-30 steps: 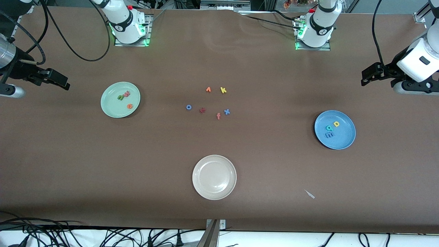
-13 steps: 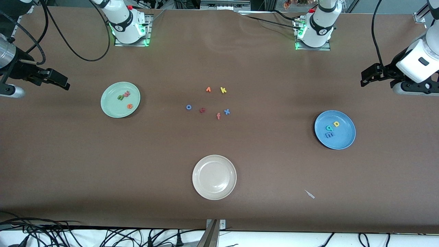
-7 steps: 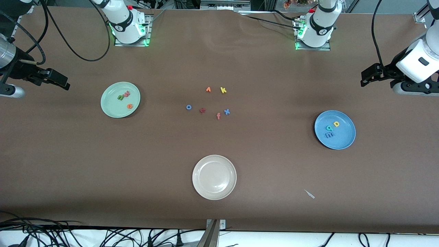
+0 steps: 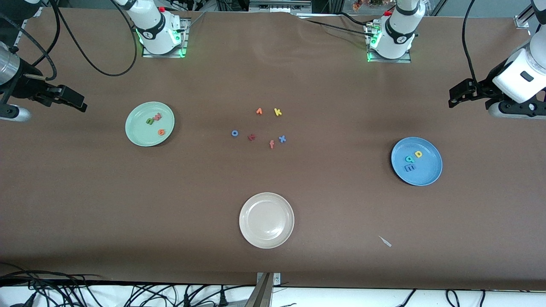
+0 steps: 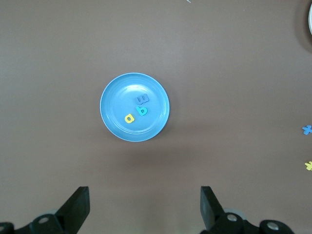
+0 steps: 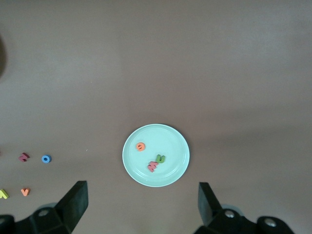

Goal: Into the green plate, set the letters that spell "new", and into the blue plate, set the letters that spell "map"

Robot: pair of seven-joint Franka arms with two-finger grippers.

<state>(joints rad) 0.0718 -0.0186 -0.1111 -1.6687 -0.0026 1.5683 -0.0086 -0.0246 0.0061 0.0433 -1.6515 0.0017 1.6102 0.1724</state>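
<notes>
The green plate (image 4: 138, 133) holds a green "n" (image 4: 149, 121), a pinkish-red "w" (image 4: 158, 116) and an orange "e" (image 4: 161, 131). In the blue plate (image 4: 426, 172) lie a yellow "a" (image 4: 418, 154), a teal "p" (image 4: 409, 159) and a blue "m" (image 4: 409, 167). My right gripper (image 4: 81, 104) hangs open and empty over bare table at the right arm's end. Its wrist view looks down on the green plate (image 6: 170, 141). My left gripper (image 4: 453, 97) is open and empty at the left arm's end, with the blue plate (image 5: 117, 92) below its camera.
A cream plate (image 4: 266, 220) sits empty near the front camera. Loose letters lie mid-table: an orange one (image 4: 259, 111), a yellow "k" (image 4: 277, 112), a blue "o" (image 4: 234, 133), a dark red one (image 4: 252, 137), a salmon "f" (image 4: 271, 144), a blue "x" (image 4: 282, 138). A small white scrap (image 4: 385, 241) lies nearer the front camera than the blue plate.
The left arm's wrist shifted a trifle in the earliest frames. Over the last second both arms and all letters have stayed still.
</notes>
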